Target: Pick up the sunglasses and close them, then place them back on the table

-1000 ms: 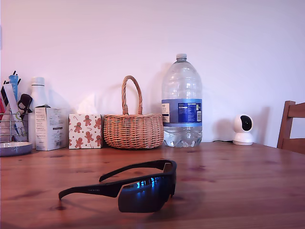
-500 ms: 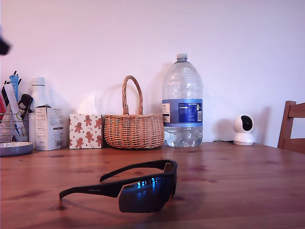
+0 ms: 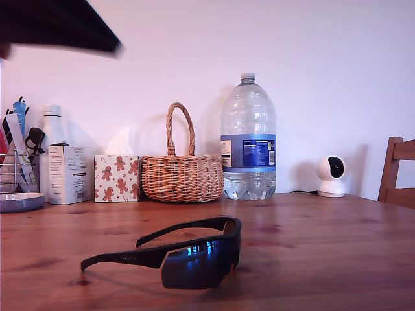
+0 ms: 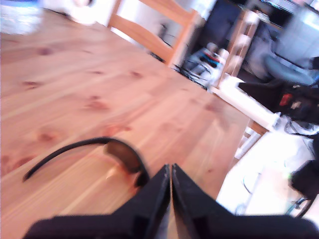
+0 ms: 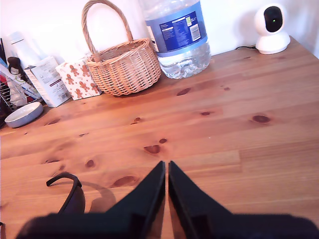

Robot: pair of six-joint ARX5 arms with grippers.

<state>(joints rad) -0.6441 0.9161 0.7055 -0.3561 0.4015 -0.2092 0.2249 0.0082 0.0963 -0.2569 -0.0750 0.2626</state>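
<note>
The sunglasses (image 3: 188, 254), unfolded, lenses (blue-mirrored) toward exterior camera

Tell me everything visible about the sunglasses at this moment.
The sunglasses are matte black wraparounds with dark lenses showing a blue mirror sheen. Both slim temple arms are unfolded: one stretches toward the exterior view's left, the other runs back behind the lens. They sit upright on the wooden table, in front of the basket. Nothing else touches them; no gripper is on them.
</note>
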